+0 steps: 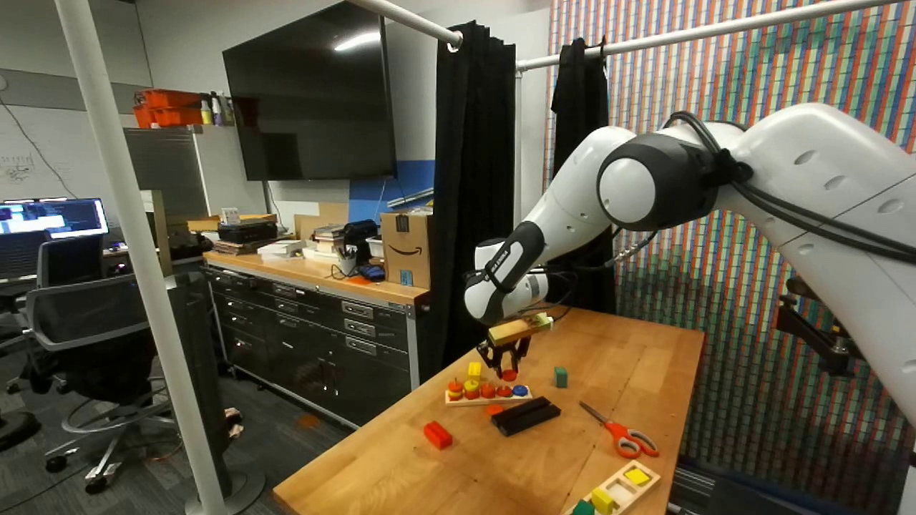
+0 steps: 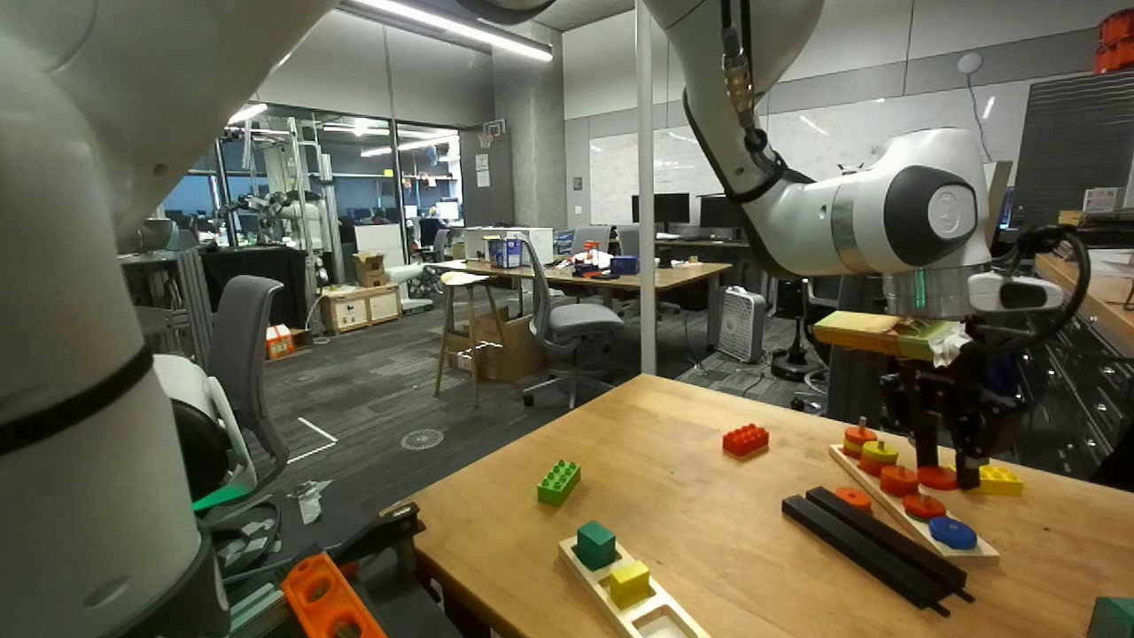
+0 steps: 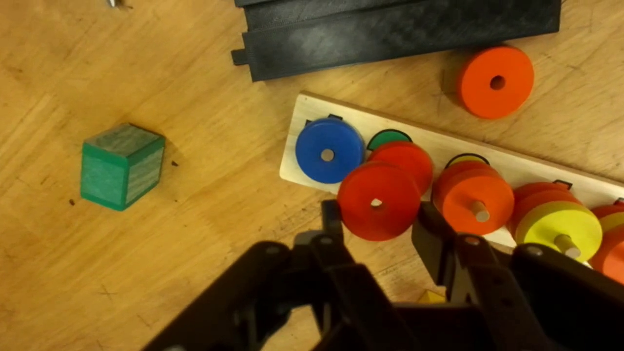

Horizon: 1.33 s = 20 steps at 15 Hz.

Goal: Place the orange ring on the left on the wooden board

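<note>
The wooden board (image 1: 470, 403) is a pale slab with pegs carrying blue, red, orange and yellow rings. It shows in both exterior views (image 2: 974, 556) and in the wrist view (image 3: 429, 140). My gripper (image 1: 507, 368) is shut on a red-orange ring (image 3: 379, 219), one finger on each side of it. The held ring (image 2: 937, 479) is level and raised near the blue ring (image 3: 330, 136) and the red ring (image 3: 412, 158), partly covering the red one in the wrist view. A loose orange ring (image 3: 499, 100) lies flat on the tabletop beside the board, near the black bars.
Two black bars (image 2: 868, 540) lie beside the board. A green block (image 3: 105, 175), a red brick (image 1: 437, 434), a yellow brick (image 2: 1001, 481) and a green brick (image 2: 559, 483) stand around. Scissors (image 1: 627, 442) and a tray of cubes (image 1: 630, 493) are further off.
</note>
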### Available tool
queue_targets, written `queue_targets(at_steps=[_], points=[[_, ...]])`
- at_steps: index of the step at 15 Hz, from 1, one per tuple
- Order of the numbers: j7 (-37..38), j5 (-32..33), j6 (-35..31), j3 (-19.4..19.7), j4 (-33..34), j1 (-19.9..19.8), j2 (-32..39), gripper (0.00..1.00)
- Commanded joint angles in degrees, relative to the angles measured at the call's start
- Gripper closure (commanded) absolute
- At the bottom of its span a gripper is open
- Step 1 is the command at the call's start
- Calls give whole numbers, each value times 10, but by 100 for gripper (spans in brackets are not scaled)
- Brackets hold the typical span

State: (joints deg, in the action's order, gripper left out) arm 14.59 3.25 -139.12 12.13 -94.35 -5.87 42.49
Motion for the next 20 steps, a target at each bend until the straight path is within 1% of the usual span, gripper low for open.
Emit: queue_targets(at_steps=[1, 13, 20], points=[[-3, -16, 23, -10, 38, -11, 23, 82], [-8, -35, 35, -19, 70, -17, 51, 82], [-12, -46, 46, -26, 71, -26, 51, 82]])
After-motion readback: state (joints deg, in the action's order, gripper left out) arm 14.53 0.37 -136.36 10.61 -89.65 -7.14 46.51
